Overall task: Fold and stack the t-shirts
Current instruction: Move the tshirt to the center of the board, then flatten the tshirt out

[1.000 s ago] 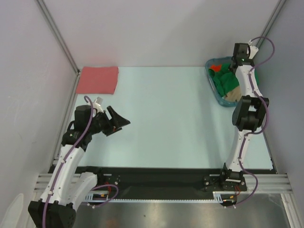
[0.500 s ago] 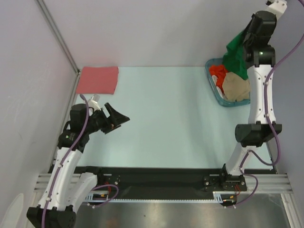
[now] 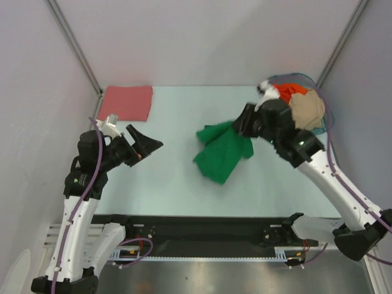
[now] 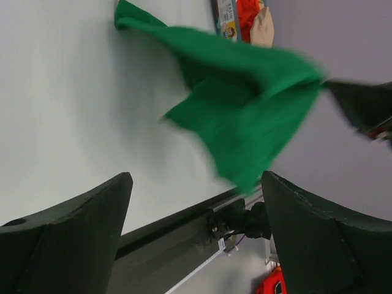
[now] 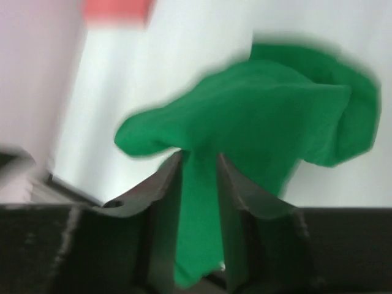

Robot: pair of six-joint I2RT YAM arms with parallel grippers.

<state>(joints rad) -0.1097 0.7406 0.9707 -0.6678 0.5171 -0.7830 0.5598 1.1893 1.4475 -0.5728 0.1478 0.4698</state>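
Green t-shirt [image 3: 223,153]: bunched and hanging from the right gripper [image 3: 244,125] over mid-table. You cannot tell whether its lower edge touches the table [image 3: 184,190].
Right gripper: jaws almost together, pinching one fold of the green cloth.
Left gripper [image 3: 144,147]: jaws wide apart and holding nothing. It hovers at the left side, well apart from the shirt.
Risk, crumpled landing: you hold a gathered fold, not a hem or shoulder, so the shirt may drop in a heap with its sleeves tucked under.
Risk, slip: the cloth is motion-blurred in both wrist views, and a thin pinch on a swinging load could let go.
Risk, reach: set down too far right, the shirt may lie beyond the left gripper's easy reach.
Basket [image 4: 226,18]: in the far right corner, partly hidden behind the right arm.
Basket contents: an orange-red t-shirt [image 3: 292,90] and a beige t-shirt [image 3: 308,109], heaped together and unfolded.
Salmon-pink t-shirt [image 3: 127,102]: folded flat on the table in the far left corner, outside the basket.
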